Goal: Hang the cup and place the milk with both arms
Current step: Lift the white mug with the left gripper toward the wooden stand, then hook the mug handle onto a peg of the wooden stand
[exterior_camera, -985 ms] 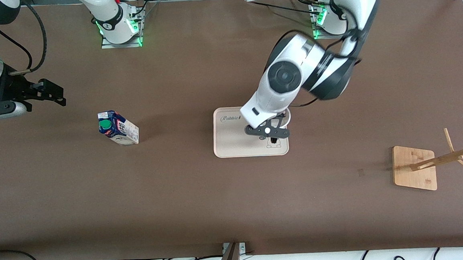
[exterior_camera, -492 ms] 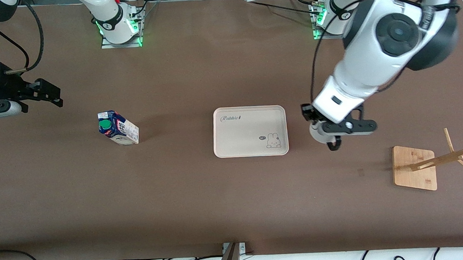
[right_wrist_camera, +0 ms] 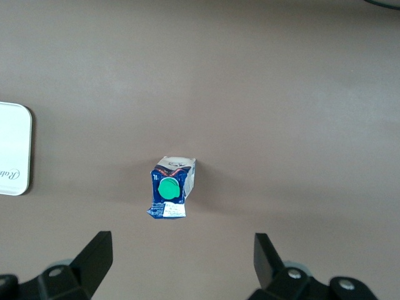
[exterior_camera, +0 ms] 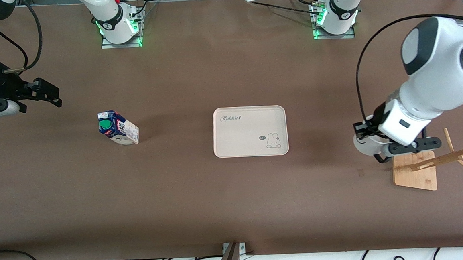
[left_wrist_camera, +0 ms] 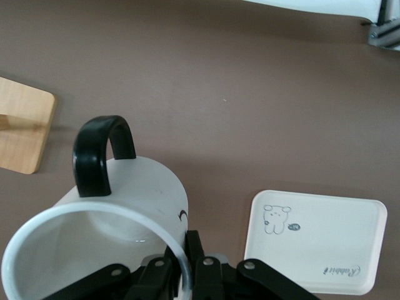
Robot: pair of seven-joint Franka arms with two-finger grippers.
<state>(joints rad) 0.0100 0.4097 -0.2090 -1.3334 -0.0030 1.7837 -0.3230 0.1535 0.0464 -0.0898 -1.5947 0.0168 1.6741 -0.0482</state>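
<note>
Left gripper [exterior_camera: 377,147] clamped on cup [exterior_camera: 366,145] rim, airborne, just beside wooden rack [exterior_camera: 414,168] base. Right gripper [exterior_camera: 48,93] waits aloft, fingers apart; milk [exterior_camera: 117,127] upright on table, well apart from it.

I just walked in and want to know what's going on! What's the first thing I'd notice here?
The big left arm's gripper is carrying a white cup with a black handle in the air, right by the wooden rack at that arm's end of the table. A blue milk carton with a green cap stands near the right arm's end, where the open right gripper hovers. A cream bunny tray lies between them.
</note>
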